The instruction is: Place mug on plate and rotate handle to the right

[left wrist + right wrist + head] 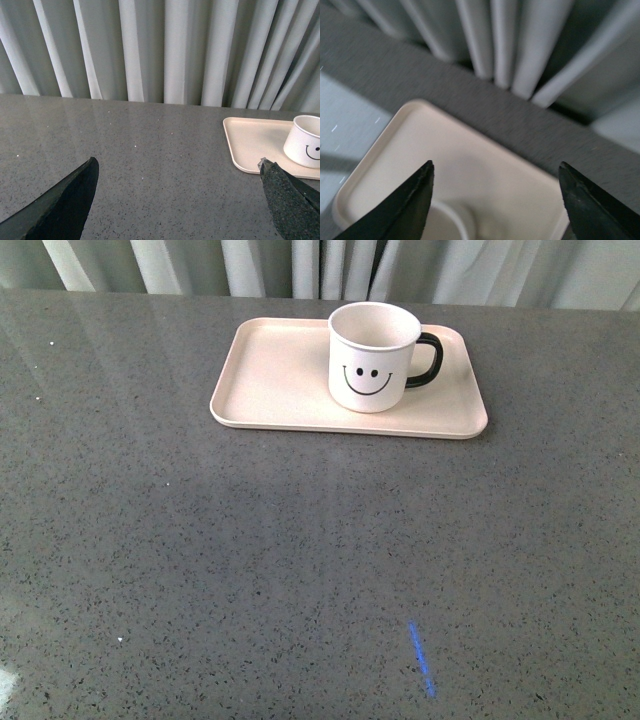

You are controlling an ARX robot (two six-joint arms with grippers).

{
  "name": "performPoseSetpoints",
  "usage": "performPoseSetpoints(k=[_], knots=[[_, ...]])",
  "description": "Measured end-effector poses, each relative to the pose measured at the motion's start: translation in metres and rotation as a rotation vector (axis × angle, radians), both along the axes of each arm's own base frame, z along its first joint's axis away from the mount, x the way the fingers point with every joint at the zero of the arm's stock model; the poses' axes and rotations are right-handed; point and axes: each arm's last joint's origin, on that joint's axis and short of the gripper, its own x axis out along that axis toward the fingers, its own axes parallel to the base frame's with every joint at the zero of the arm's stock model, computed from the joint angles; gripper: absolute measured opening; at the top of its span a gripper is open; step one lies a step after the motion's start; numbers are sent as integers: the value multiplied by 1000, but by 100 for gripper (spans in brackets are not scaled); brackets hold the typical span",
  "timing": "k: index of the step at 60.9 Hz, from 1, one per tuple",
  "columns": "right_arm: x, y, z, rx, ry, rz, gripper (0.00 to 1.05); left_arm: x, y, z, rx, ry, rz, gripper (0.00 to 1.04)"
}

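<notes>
The cream-white mug (pixel 372 357) stands upright on the pale-pink plate (pixel 270 390), right of the plate's middle, its smiley face toward me. Its black handle (pixel 428 359) points to the right. Neither arm shows in the front view. My left gripper (pixel 178 168) is open over bare table, with the mug (pixel 304 141) and the plate (pixel 250 142) off beside one finger. My right gripper (pixel 496 172) is open above the plate (pixel 485 170); the mug's rim (pixel 451 215) peeks in near one finger, blurred.
The grey speckled table (pixel 300 560) runs to a pale curtain (pixel 320 265) at the back. A short blue streak of light (pixel 422 658) lies on the table near the front.
</notes>
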Motion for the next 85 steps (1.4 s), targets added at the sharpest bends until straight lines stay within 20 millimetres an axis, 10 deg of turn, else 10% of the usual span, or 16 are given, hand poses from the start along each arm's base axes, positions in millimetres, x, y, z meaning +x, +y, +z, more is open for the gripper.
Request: performPoseSetpoints(k=[8,15,27,34,85], knots=[[-36,-10,17,-27,-286,-278,49,0,0,0,0,0,0,96],[-127,-21,18,94,-716,-329,25,0,0,0,0,0,0,96],[-223,-31,-82,73,-580,-336,2,0,0,0,0,0,0,96],[-259,-40,-92,76,-574,-326,2,0,0,0,0,0,0,96],[-386,-43,-118,75,-585,-337,2,0,0,0,0,0,0,96]])
